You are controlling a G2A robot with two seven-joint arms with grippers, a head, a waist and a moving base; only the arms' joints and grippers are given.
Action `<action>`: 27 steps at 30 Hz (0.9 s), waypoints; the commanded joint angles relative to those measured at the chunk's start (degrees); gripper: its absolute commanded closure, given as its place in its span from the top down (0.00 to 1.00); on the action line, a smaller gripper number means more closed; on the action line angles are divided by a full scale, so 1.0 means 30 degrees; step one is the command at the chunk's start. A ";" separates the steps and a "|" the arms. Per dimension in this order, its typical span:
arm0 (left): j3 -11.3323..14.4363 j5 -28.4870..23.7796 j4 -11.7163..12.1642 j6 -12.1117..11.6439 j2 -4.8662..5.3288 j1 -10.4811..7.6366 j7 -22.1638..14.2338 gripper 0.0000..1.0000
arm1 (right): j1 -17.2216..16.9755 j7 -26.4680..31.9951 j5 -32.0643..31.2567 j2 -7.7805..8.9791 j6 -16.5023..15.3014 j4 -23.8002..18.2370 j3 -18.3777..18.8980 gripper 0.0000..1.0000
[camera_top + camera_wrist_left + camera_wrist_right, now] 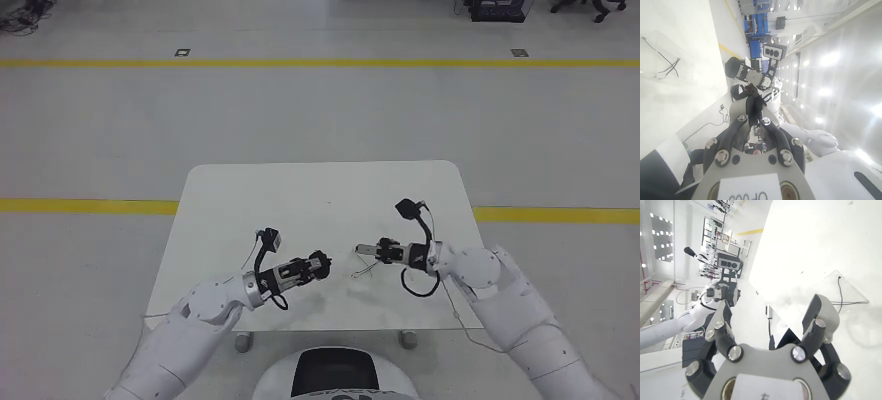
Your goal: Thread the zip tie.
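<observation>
Lying on table (300,200): zip ties (671,65), apparently on a clear sheet (853,289).
Left gripper (753,98): jaws pressing together.
Right gripper (770,300): jaws standing spread.

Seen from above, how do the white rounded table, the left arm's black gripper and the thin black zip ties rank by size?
1. White rounded table.
2. Left arm's black gripper.
3. Thin black zip ties: shorter than the gripper, far thinner, so smallest.

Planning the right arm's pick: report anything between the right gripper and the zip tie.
Nothing solid stands between the right gripper, jaws open, and the zip tie on the table. The tie lies on a clear sheet; whether the plastic also covers it cannot be told.
</observation>
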 commanded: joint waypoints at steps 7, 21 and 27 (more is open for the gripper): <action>-0.0521 0.0609 -0.0772 0.0001 0.0111 0.0593 -0.0622 0.00 | 0.2903 0.2227 -0.5180 -0.0346 0.3095 0.0258 -0.2635 1.00; -0.0910 0.0832 -0.1100 0.0001 0.0163 0.0987 -0.0897 0.00 | 0.4087 0.2381 -0.6839 -0.0742 0.3584 0.1215 -0.4368 1.00; -0.0910 0.0832 -0.1100 0.0001 0.0163 0.0987 -0.0897 0.00 | 0.5564 0.3136 -0.8327 -0.1155 0.3779 0.1924 -0.5763 1.00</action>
